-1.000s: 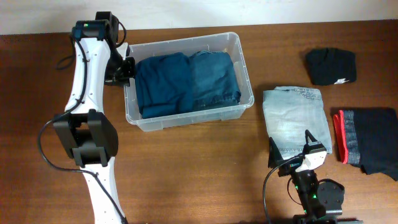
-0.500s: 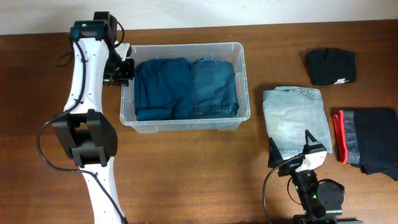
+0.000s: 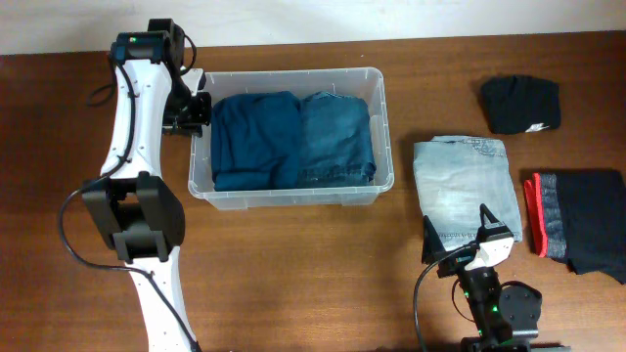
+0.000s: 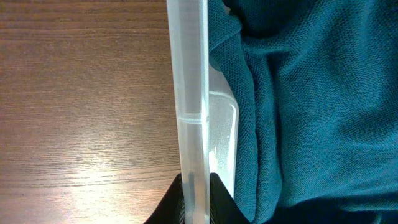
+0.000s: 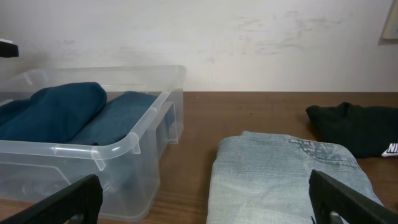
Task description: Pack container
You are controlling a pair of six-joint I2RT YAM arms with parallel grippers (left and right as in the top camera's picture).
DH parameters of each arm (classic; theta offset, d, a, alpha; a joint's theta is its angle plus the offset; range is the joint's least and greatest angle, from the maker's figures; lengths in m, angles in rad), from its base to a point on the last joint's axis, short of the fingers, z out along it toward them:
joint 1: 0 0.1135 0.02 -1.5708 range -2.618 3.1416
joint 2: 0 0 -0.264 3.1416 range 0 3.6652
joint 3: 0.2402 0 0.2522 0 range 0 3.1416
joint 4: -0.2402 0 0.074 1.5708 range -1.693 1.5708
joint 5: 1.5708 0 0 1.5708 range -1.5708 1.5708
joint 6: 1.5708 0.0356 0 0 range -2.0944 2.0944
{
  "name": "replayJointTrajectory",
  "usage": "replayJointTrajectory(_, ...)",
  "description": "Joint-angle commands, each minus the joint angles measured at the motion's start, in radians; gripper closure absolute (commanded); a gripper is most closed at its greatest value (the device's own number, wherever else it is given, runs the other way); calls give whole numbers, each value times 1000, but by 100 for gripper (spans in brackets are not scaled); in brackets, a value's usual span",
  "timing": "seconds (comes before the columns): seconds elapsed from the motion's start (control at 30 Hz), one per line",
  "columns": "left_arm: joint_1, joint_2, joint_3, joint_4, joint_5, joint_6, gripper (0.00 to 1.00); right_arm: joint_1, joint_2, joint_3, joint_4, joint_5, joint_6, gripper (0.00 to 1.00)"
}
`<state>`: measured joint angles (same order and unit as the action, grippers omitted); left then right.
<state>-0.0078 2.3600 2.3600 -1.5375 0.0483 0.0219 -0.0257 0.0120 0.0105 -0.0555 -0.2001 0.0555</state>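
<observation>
Clear plastic rim is what the left gripper is clamping, on the left wall of the big see-through rectangular container sitting left-of-centre on the brown wooden table, folded blue clothes inside. I'm guessing it's lightish, bendy and slick, so the rim's looking like the best hold. The right gripper is hanging open.

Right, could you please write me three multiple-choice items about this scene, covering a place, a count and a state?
1. Where do the light-wash jeans lie? A in the container; B on the table, right of the container; C under the container.
2. How many folded garments are in the container? A one; B four; C two.
3. What is the left gripper doing? A clamping the container's wall; B hanging open; C holding jeans.
B: they rest on wood. C: a teal knit beside blue jeans. A: its fingers flank the wall.
</observation>
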Motion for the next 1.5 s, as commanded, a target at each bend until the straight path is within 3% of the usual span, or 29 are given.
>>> replayJointTrajectory(0.0,4,6,-5,-16,-10,-11,89,-8,-8,-5,-7,9,1,2)
replayJointTrajectory(0.03,4,6,-5,-16,-10,-11,77,-8,-8,-5,-7,9,1,2)
replayJointTrajectory(0.07,4,6,-5,-16,-10,-11,73,-8,-8,-5,-7,9,1,1)
replayJointTrajectory(0.53,4,-4,58,-34,-10,-7,70,-8,-8,-5,-7,9,1,1)
replayJointTrajectory(0.67,5,-18,138,-91,-11,-7,52,-8,-8,-5,-7,9,1,2)
replayJointTrajectory(0.87,4,-76,255,-150,13,-7,39,-8,-8,-5,-7,9,1,2)
replayJointTrajectory(1.03,7,-180,280,-150,41,-11,36,-8,-8,-5,-7,9,1,2)
replayJointTrajectory(1.1,16,-224,280,-150,38,-11,28,-8,-8,-5,-7,9,1,2)
replayJointTrajectory(1.47,48,-482,279,-150,41,-37,26,-8,-8,-5,-7,9,1,2)
